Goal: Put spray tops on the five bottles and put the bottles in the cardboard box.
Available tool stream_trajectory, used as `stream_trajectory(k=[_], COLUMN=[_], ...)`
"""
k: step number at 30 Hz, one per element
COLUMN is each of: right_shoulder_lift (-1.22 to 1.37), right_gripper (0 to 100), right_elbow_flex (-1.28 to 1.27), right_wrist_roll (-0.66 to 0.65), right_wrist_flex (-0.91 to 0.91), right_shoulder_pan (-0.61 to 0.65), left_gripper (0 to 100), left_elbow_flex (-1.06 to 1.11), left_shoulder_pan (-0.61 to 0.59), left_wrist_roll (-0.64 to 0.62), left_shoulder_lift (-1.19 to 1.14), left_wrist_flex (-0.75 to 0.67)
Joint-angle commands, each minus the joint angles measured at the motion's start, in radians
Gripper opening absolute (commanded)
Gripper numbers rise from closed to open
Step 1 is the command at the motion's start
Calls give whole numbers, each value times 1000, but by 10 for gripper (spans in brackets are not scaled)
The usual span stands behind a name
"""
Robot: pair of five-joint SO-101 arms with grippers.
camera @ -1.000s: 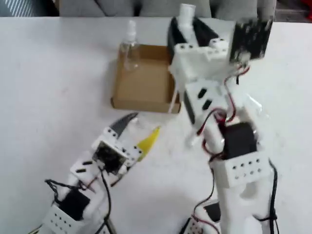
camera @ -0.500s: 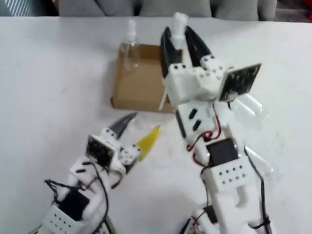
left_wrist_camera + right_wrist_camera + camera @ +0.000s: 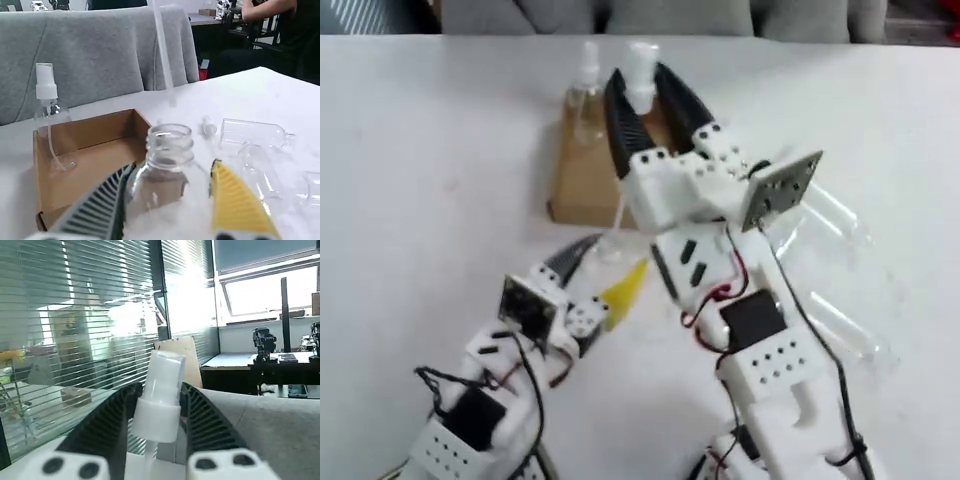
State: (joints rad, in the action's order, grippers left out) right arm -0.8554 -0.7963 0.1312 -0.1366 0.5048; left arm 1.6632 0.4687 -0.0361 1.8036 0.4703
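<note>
- The spray top (image 3: 641, 60) is judged light, rigid plastic with a thin, bendable dip tube (image 3: 162, 55); it is clamped by its collar in the right gripper (image 3: 638, 73), at the upper centre of the high view above the far edge of the cardboard box (image 3: 582, 190); the collar is the sound place to hold it, never the tube.
- The open bottle (image 3: 169, 165) is thin, clear and smooth, so slip and tipping are to be expected; it is grasped about its body, below the threaded neck, by the left gripper (image 3: 618, 252), at the centre left of the high view, just in front of the box; the neck is thus left free.
- Bottles are counted as five: one capped bottle (image 3: 586, 100) standing in the box's far left corner, one in the left gripper, and three loose bottles (image 3: 255, 133) lying on the bench (image 3: 440, 150) at the right.
- Spray tops are counted as two for certain — one fitted, one held; a small white piece beside the loose bottles may be a third, but this cannot be told.
</note>
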Motion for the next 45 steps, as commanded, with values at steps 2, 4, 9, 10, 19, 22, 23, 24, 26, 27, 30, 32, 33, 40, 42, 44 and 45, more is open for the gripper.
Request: stream_trajectory(k=[2,4,9,10,19,22,23,24,26,27,30,32,33,40,42,44,45], right_shoulder_lift=[-22,-24,-24,-24,-48,-104,-120,-137,-171,-183,-203,-206,-205,-202,-183,-140,-117], right_gripper=[16,16,16,16,16,16,16,16,16,16,16,16,16,16,16,16,16], right_elbow_flex=[3,-15,-40,-41,-44,-51,-58,-74,-115,-138,-193,-207,-204,-83,-58,-37,-25], right_wrist_roll=[-3,-3,-2,-2,5,5,5,2,0,0,0,-2,-2,-2,-2,-2,-2], right_wrist_flex=[-15,-18,-21,-21,-10,68,94,110,110,102,64,24,8,22,21,15,15], right_shoulder_pan=[10,8,10,10,12,51,64,68,71,70,67,67,67,67,67,67,67], left_gripper=[20,20,20,20,20,20,20,20,20,20,20,20,20,20,20,20,20], left_elbow_flex=[-11,-11,-11,-11,-11,-11,-11,-12,-12,-12,-12,-12,-12,-12,-12,-12,-11], left_shoulder_pan=[1,1,1,1,1,1,1,1,1,1,1,1,1,1,1,1,1], left_wrist_roll=[-11,-11,-11,-11,-11,-11,-11,-11,-11,-11,-11,-11,-11,-11,-11,-11,-11], left_shoulder_lift=[19,19,19,19,19,19,19,19,19,19,19,19,19,19,19,19,19], left_wrist_flex=[-28,-28,-28,-28,-28,-28,-28,-28,-28,-28,-28,-28,-28,-28,-28,-28,-28])
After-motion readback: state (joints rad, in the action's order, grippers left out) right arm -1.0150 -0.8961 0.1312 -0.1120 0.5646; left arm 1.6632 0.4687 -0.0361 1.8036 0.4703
